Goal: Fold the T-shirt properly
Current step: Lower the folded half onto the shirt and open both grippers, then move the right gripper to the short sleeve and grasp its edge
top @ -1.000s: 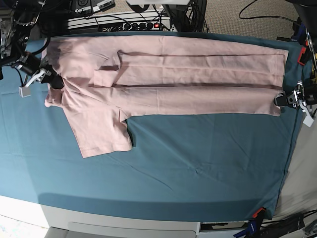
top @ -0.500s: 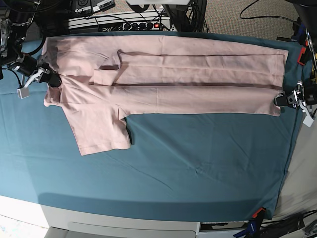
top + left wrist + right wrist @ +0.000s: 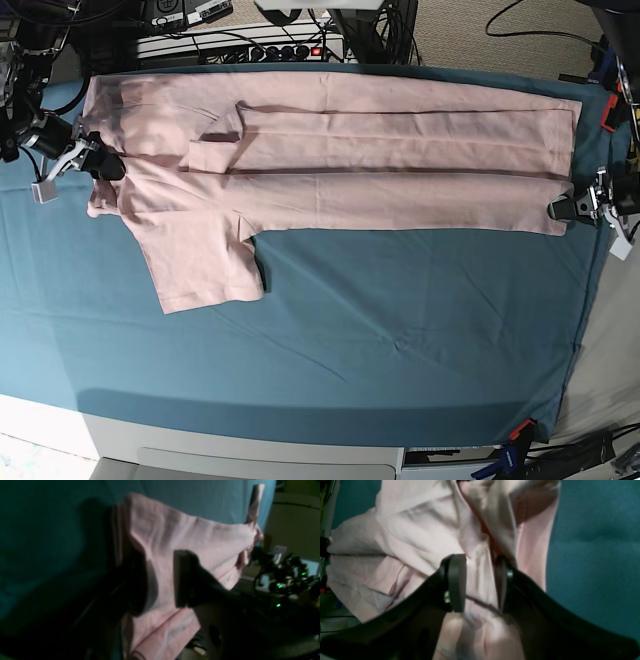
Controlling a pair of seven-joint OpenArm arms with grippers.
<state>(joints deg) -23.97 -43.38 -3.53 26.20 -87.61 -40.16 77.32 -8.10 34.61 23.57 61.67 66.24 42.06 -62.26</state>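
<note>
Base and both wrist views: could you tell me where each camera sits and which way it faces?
Base: overhead, looking down on the T-shirt, with the right gripper and left gripper at its ends.
Left wrist: on the left arm, facing the shirt's edge between open jaws.
Right wrist: likewise, open over bunched cloth.
All share the shirt.

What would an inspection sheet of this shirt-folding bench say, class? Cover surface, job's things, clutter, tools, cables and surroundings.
Surface: teal cloth covers the table, lightly creased.
Job's things: pink T-shirt lies flat, partly folded lengthwise, one sleeve sticking out toward the near edge.
Clutter: nothing seen on the cloth.
Tools: left tool at the shirt's hem end, right tool at its collar end; both open, cloth between the fingers.
Cables: black leads on the floor behind the table.
Surroundings: power strip behind the far edge; clamps at the corner.
</note>
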